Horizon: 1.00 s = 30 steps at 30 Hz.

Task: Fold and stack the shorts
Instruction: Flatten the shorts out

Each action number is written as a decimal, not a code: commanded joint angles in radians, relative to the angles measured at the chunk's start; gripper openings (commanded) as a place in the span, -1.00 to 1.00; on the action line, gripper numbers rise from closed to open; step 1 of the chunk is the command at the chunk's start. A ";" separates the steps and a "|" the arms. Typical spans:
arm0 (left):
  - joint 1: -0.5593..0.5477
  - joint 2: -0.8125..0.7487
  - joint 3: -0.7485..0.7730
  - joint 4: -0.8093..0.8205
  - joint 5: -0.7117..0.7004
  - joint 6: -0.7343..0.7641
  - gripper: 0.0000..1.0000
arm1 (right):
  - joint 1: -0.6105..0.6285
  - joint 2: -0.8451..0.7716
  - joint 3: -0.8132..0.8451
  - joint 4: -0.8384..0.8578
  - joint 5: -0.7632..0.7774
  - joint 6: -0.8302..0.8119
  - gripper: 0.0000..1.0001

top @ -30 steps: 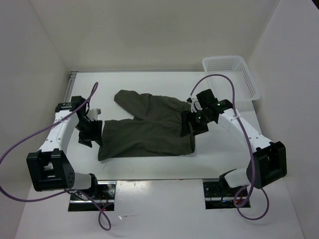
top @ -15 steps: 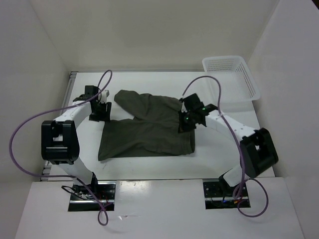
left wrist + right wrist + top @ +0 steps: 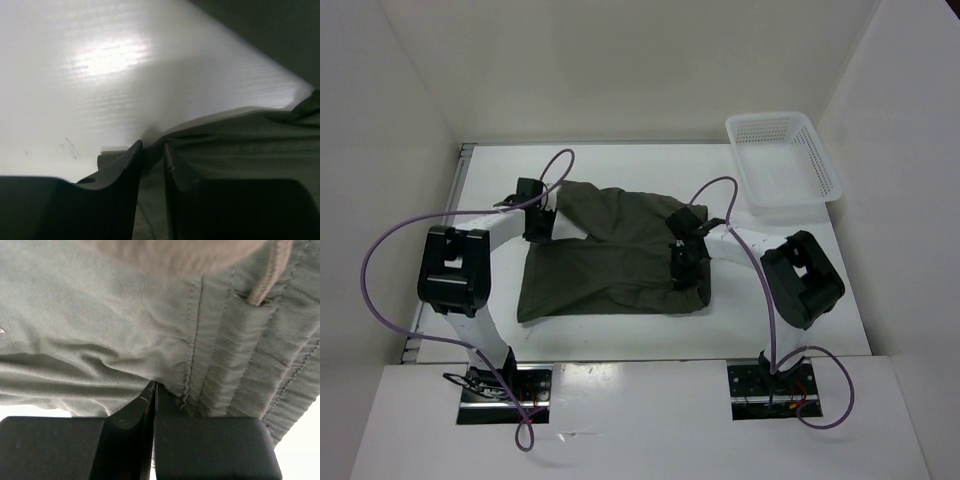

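The shorts [image 3: 610,262], one pair, lay flat at the centre of the desk [image 3: 630,165], long axis left to right, waistband at the right end. The left tool [image 3: 540,216], narrowed around the upper-left leg hem, and the right tool [image 3: 680,264], fingers pressed together at the waistband, each touched its nearer end; an actual hold could not be confirmed. Count: two tools, one basket [image 3: 768,118] at upper right.

Looks like a robotics lab test cell: boxed in left, right and far by plain white walls [image 3: 620,70], with a white table [image 3: 640,165], bolted arms trailing purple cables [image 3: 363,272], and metal mounting plates [image 3: 535,385] near.
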 commanded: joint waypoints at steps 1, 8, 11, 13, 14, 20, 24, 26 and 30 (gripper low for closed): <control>0.005 0.072 -0.016 0.113 -0.095 0.009 -0.42 | 0.001 0.115 0.028 0.015 0.206 0.044 -1.00; 0.014 0.213 0.207 0.165 -0.172 0.009 -0.42 | -0.064 0.309 0.367 0.049 0.329 -0.063 -1.00; 0.034 0.311 0.414 0.017 -0.172 0.009 -0.35 | -0.093 0.363 0.511 0.049 0.340 -0.121 -1.00; 0.046 0.347 0.540 -0.052 -0.106 0.009 -0.30 | -0.102 0.376 0.562 0.049 0.280 -0.194 -1.00; 0.046 0.321 0.531 -0.053 -0.083 0.009 -0.27 | -0.102 0.367 0.574 0.058 0.260 -0.215 -1.00; 0.092 0.080 0.514 -0.160 0.073 0.009 0.21 | -0.113 0.028 0.327 0.254 0.139 -0.229 0.18; 0.103 -0.089 0.366 -0.317 0.074 0.009 0.24 | -0.154 -0.156 0.184 0.282 0.150 -0.218 0.43; 0.103 -0.170 0.233 -0.385 0.074 0.009 0.21 | -0.183 -0.169 0.138 0.282 0.150 -0.218 0.43; 0.103 -0.273 0.041 -0.476 0.074 0.009 0.19 | -0.237 -0.129 0.111 0.299 0.055 -0.227 0.43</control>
